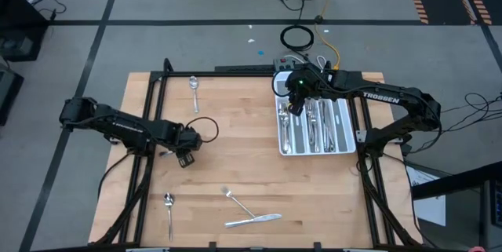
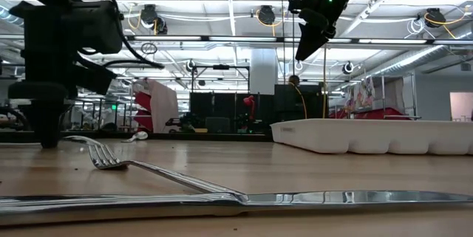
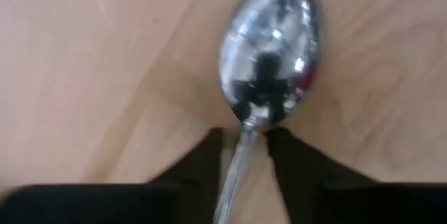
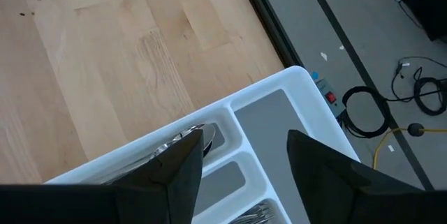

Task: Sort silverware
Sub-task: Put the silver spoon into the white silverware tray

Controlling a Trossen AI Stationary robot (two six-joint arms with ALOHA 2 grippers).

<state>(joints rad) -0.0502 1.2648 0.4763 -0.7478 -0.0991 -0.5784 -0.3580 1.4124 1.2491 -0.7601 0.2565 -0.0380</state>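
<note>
Left claw (image 3: pixel 246 155) narrows around a spoon (image 3: pixel 271 49) handle lying between its fingers on the counter (image 3: pixel 105 77); an off-centre pinch could flick it away. Right claw (image 4: pixel 244 151) hangs wide above the tray (image 4: pixel 293 84).

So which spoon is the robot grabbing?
The spoon between the left gripper's jaws, lying mid-table on the left. The jaws straddle its handle. The spoon at the far edge and the one at the near edge lie alone, with no gripper near.
</note>
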